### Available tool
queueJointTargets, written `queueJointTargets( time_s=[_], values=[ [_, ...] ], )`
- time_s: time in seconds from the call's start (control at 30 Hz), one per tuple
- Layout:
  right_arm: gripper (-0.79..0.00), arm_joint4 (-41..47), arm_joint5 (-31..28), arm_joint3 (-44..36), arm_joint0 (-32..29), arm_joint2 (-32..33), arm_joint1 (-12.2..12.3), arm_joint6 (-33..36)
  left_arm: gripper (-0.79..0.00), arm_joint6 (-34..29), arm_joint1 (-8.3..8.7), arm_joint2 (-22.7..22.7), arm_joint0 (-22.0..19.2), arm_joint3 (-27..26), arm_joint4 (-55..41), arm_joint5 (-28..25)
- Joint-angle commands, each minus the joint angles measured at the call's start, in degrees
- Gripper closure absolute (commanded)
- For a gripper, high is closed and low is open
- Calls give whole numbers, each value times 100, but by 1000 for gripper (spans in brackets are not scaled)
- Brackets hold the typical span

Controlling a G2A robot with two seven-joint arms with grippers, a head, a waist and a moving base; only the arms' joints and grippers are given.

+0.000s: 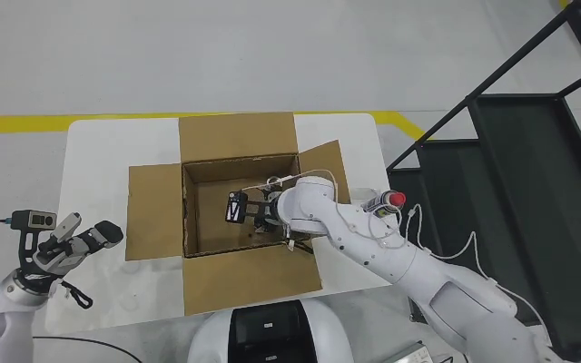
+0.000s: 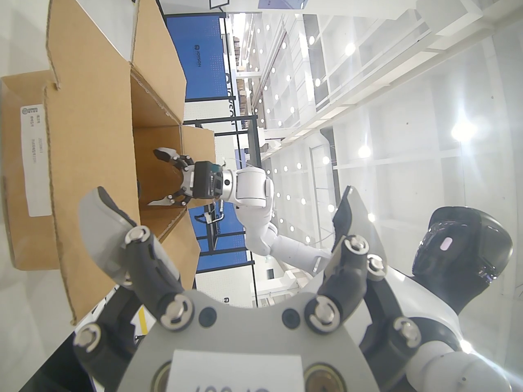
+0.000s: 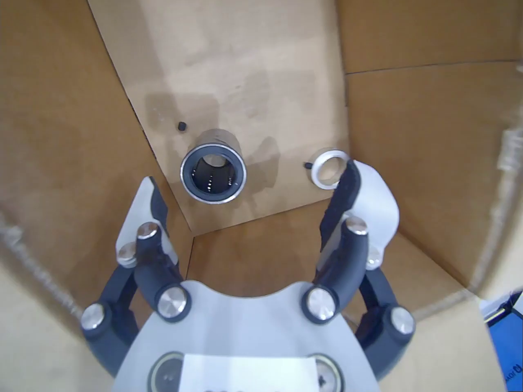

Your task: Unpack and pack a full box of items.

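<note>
- A white table [image 1: 100,154] stands on a grey floor [image 1: 272,54] crossed by a yellow line [image 1: 91,120]. Dark metal stairs [image 1: 513,136] stand off to the table's right.
- Top view: a cardboard box [image 1: 236,136] sits in the middle of the table with all four flaps folded outward.
- The right gripper [image 1: 257,214] hangs inside the box opening, and its arm comes in over the right-hand flap.
- The left gripper [image 1: 89,227] is well apart from the box, over the table's left edge, with its fingers spread wide.
- Left wrist view: the left gripper [image 2: 222,206] has its jaws wide apart.
- Beyond it the cardboard box [image 2: 90,124] is seen from the side, with a white label [image 2: 34,161] on its outer wall.
- The right gripper [image 2: 160,177] points down into the box, its two fingers splayed.
- Right wrist view: a linear bearing [image 3: 213,173] stands upright on the brown box floor. It is a steel sleeve with a dark bore, and its open end faces the camera.
- A metal ring [image 3: 327,167] rests apart from the bearing, near the foot of a side wall.
- One black screw [image 3: 306,165] sits just beside the ring. A second black screw [image 3: 182,126] lies near the bearing's base, close to the opposite wall.
- The right gripper [image 3: 249,183] is above the floor with its fingers spread. One fingertip overlaps the ring's edge in the picture, and whether they touch cannot be told.
</note>
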Motion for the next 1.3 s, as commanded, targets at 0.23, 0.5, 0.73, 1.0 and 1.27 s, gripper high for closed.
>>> queueJointTargets(
  time_s=[0.23,0.5,0.73,1.0,1.27],
  values=[
    [-785,387,-545,-1624,-1029,1614,471,-496,-785,0,0,0,0,0,0,0],
    [-785,297,-726,-2807,-2416,3104,819,-809,-785,0,0,0,0,0,0,0],
    [-785,-58,-460,-3416,-3816,4509,989,-2106,-785,0,0,0,0,0,0,0],
    [-785,-179,-202,-3405,-5141,5515,1031,-3964,-785,0,0,0,0,0,0,0],
    [-785,-179,-202,-3405,-5141,5515,1031,-3964,-785,0,0,0,0,0,0,0]
  ],
)
